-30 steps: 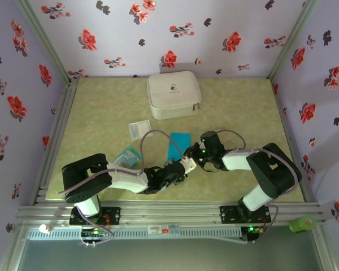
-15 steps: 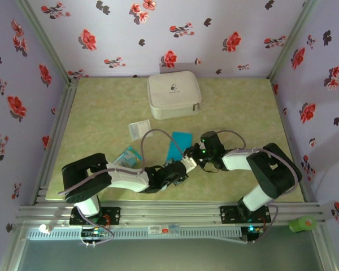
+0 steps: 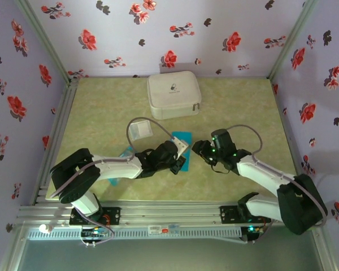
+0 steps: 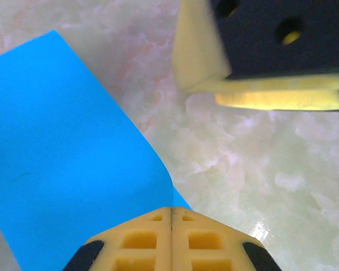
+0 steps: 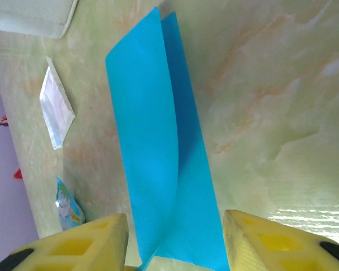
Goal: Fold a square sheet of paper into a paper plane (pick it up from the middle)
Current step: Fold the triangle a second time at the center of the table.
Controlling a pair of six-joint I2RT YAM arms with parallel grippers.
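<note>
While left gripper is pinched shut on the folded blue paper lying on the table, right gripper sits half-open, empty, paper's long axis running straight ahead from its jaws.

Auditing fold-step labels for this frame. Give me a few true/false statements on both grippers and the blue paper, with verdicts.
1. The left gripper is shut, its tips at the edge of the square sheet of paper. True.
2. The right gripper is clamped on the paper. False: its fingers stand apart, open.
3. The paper lies flat in one layer. False: it is doubled over, with the upper layer lifted.
4. The white case sits toward the far side of the table, apart from the paper. True.
</note>
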